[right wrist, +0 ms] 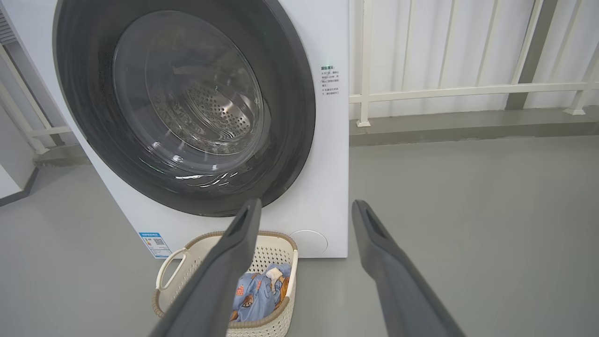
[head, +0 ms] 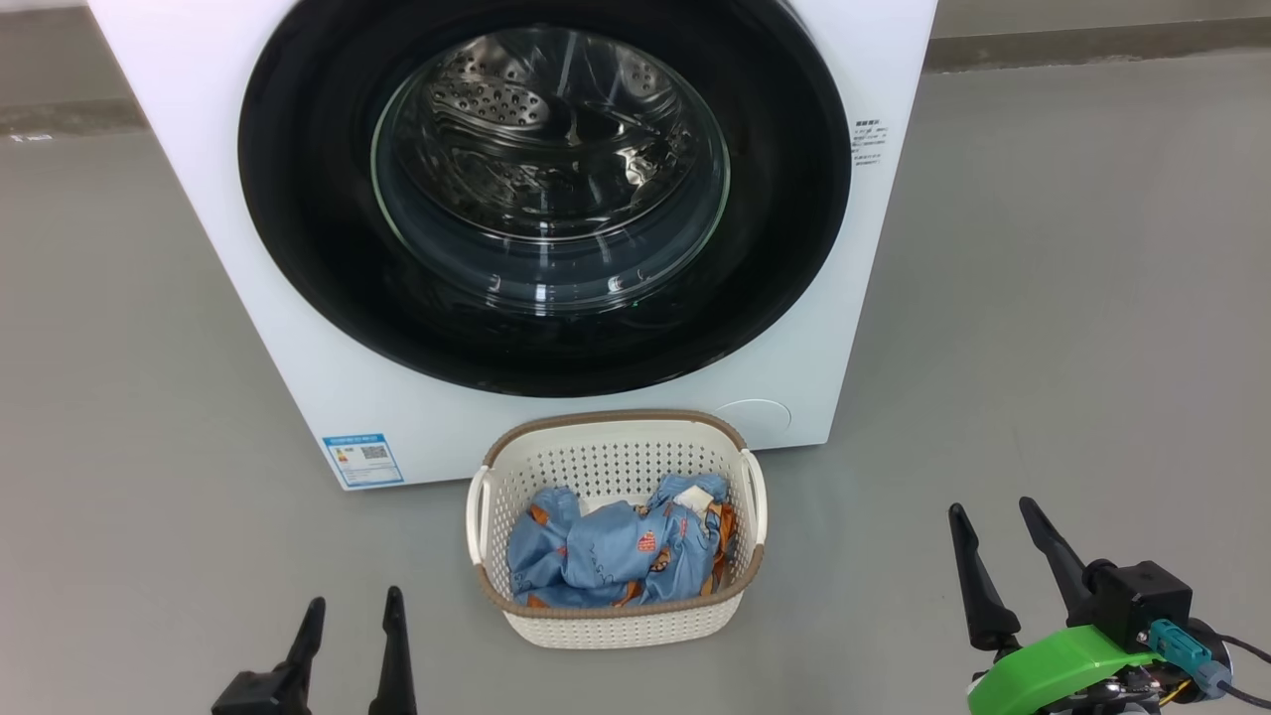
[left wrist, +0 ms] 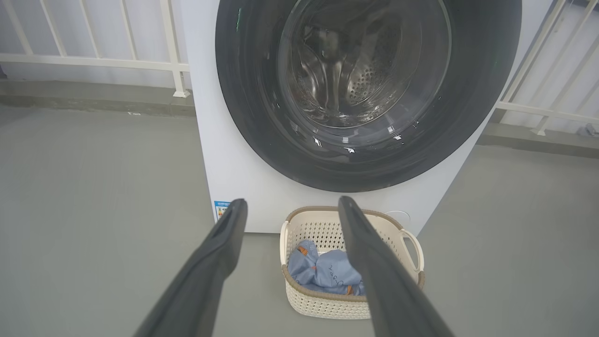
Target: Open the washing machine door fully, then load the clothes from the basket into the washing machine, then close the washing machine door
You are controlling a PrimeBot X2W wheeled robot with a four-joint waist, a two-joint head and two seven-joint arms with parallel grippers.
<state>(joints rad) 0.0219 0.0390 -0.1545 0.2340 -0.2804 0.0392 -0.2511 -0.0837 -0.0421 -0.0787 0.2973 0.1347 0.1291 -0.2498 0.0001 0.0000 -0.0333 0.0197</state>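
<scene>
At this moment I had both arms low and near to the robot, well apart from the work. The left gripper [head: 355, 596] was at the near left and the right gripper [head: 991, 505] at the near right. The fingers of both stood wide apart, pointed toward the washing machine [head: 298, 328], and held nothing. I think this was a ready posture, one arm on each side, so that either one could go forward first.

The washing machine door [head: 298, 199] lay flat against the white front, closed, and through its glass I could see the steel drum with nothing in it. I could not find a handle or tell on which side the hinge is, so I could not yet decide which arm should pull.

The basket [head: 616, 422] stood on the grey floor [head: 1043, 348], just before the machine and under the low edge of the door, a little to the right of the blue sticker [head: 362, 459]. The clothes [head: 606, 556] were crumpled together inside it, on the bottom. In my judgement the basket was put there so that the way from it to the drum is short. No step of the task was done yet, and opening the door was the first one
</scene>
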